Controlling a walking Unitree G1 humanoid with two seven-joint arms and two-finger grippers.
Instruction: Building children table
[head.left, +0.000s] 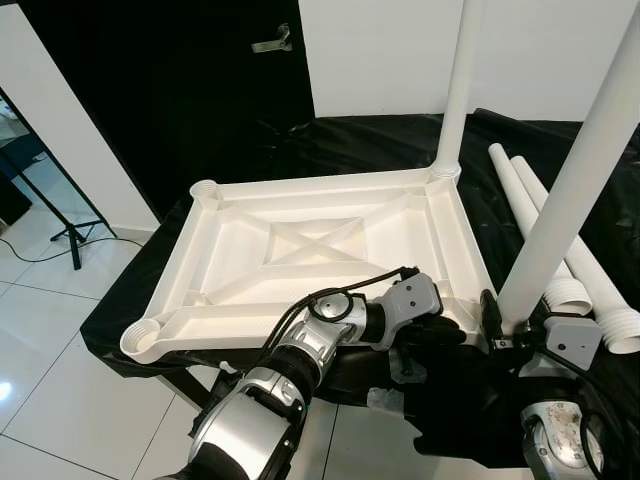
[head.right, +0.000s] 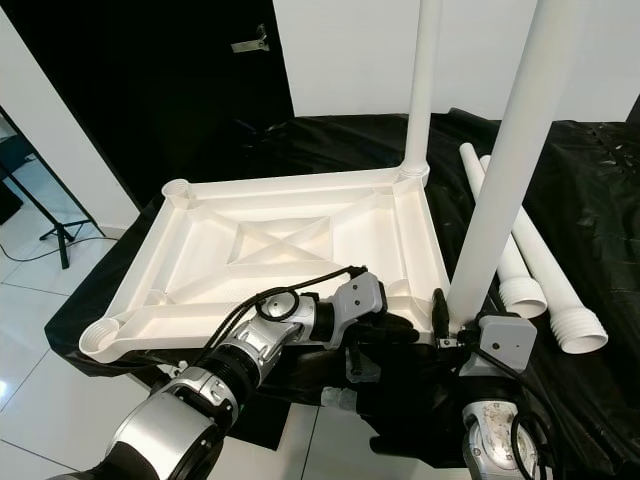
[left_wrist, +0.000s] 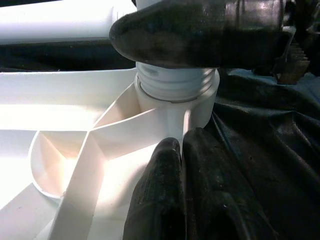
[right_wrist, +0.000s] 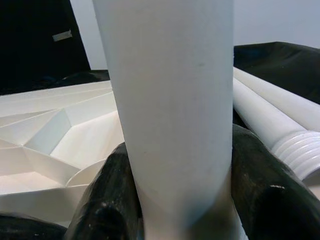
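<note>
Right gripper (right_wrist: 180, 200) clamps its fingers (right_wrist: 107, 200) round the near-right leg (head.left: 565, 190), upright to thread into its corner socket (left_wrist: 177, 102), while the left gripper (left_wrist: 182, 165), fingers pressed together, braces the upturned white tabletop (head.left: 300, 240), two spare legs (head.left: 560, 250) lying right

Left arm (head.left: 300, 360): silver segmented shell, rounded ribbed joints, black bands between segments. Black cables looped over forearm (head.left: 345, 290), lower centre of frame. Grey boxy wrist housing (head.left: 410, 300) with angular edges. Left gripper (left_wrist: 182, 150): two long black fingers (left_wrist: 155, 200), matte, scuffed, dusty. Right arm (head.left: 555, 440): silver rounded shell, lower right corner, speckled with wear, black cable along side. Grey angular wrist block (head.left: 572, 338) with small dark screw. Right gripper (right_wrist: 177, 200): thick black fingers (right_wrist: 107, 200), glossy, rounded.
</note>
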